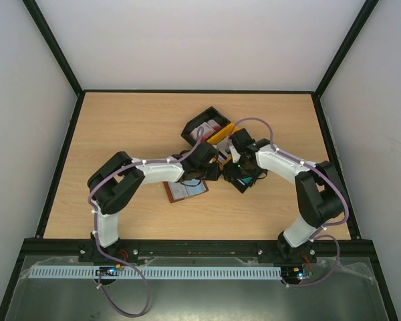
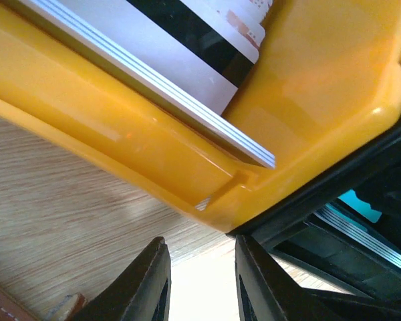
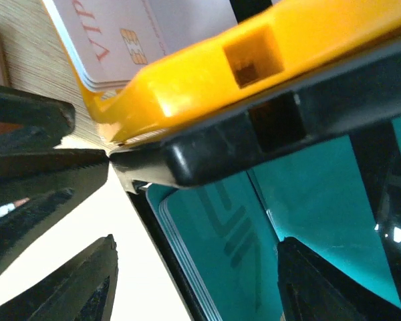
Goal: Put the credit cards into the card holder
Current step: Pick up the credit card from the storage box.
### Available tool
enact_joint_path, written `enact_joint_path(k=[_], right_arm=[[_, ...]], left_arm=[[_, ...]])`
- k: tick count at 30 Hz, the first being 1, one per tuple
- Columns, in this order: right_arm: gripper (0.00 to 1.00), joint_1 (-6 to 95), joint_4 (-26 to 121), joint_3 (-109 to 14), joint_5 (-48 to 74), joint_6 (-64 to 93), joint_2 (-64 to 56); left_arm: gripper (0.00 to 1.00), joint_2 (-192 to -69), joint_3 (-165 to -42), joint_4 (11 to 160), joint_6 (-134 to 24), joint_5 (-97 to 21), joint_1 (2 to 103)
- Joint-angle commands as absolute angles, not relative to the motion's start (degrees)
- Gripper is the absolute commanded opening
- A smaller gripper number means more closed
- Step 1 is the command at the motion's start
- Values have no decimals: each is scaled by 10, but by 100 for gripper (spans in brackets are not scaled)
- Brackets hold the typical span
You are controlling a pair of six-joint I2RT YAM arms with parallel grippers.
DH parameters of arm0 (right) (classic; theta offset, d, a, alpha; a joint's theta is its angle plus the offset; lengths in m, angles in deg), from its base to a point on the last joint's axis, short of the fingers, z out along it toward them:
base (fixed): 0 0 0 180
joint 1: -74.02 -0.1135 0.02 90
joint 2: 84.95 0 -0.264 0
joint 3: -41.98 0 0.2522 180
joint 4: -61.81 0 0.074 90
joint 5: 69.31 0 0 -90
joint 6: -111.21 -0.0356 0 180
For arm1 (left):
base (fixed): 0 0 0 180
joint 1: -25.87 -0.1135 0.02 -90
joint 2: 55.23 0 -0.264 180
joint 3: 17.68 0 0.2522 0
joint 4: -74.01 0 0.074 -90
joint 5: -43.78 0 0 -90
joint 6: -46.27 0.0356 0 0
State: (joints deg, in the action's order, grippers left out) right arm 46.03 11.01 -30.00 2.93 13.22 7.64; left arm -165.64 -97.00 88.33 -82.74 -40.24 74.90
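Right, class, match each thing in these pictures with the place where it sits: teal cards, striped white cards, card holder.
Things:
1 teal cards
2 striped white cards
3 card holder

Places:
A on the bare table
B in the yellow compartment
C in a black compartment

Pairs: 1-C, 2-B, 3-A.

Setting: looking like a robotics lab test cell | left arm [image 1: 162, 172] and right arm [image 1: 281, 164] are sitting bolted side by side at a wooden table [image 1: 120, 120] | white panels [image 1: 200, 40] in a black frame [image 1: 54, 47] are enclosing it | purple cables [image 1: 146, 294] are trailing past a slotted cable duct [image 1: 187, 273]
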Motion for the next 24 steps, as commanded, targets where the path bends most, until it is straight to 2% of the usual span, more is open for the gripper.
enact_joint_path(k=[1,8,19,24], right_arm=[[62,450,95,-295,40,136,90],[51,445,84,-311,12,115,84],[46,445,81,-316,22,100,64],[38,445,71,-321,39,96,59]], left_arm=[[30,-1664,-980,889,-826,-408,740],[30,-1691,-1011,899,-821,-408,734],[29,-1697,-1018,903,-819,-408,733],[29,-1697,-1017,903,-820,-408,732]])
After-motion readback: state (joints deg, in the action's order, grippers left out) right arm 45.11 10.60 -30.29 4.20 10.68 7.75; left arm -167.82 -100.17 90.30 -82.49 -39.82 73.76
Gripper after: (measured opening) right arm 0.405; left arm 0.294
